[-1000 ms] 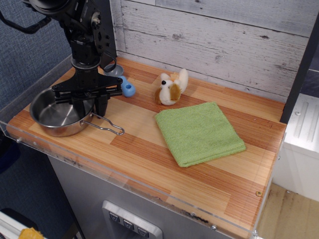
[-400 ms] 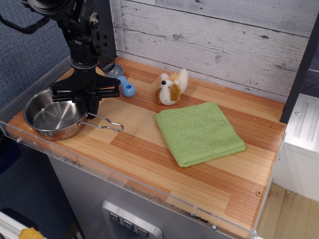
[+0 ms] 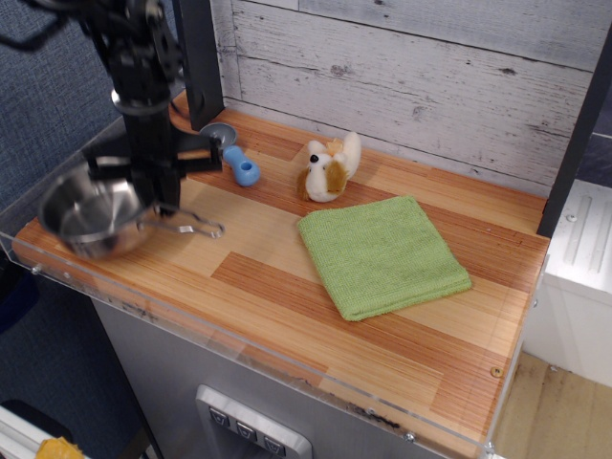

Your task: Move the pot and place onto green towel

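Note:
The pot point(image 3: 88, 216) is a shiny steel pan at the left end of the wooden counter. It is blurred and looks tilted and slightly raised, and its wire handle point(image 3: 191, 228) points right. My gripper point(image 3: 161, 199) comes straight down from above, shut on the pot's right rim beside the handle base. The green towel point(image 3: 382, 254) lies flat at the counter's middle right, well to the right of the pot, with nothing on it.
A small grey-and-blue scoop point(image 3: 236, 159) lies behind the pot. A white-and-brown plush toy point(image 3: 328, 169) stands just behind the towel. A clear acrylic rim point(image 3: 191, 330) edges the counter front and left. A black post point(image 3: 199, 57) stands at the back wall.
The gripper and the pot have moved together to the left, toward the counter's left edge, and the pot now looks lifted and tilted. The towel, toy and scoop have not moved.

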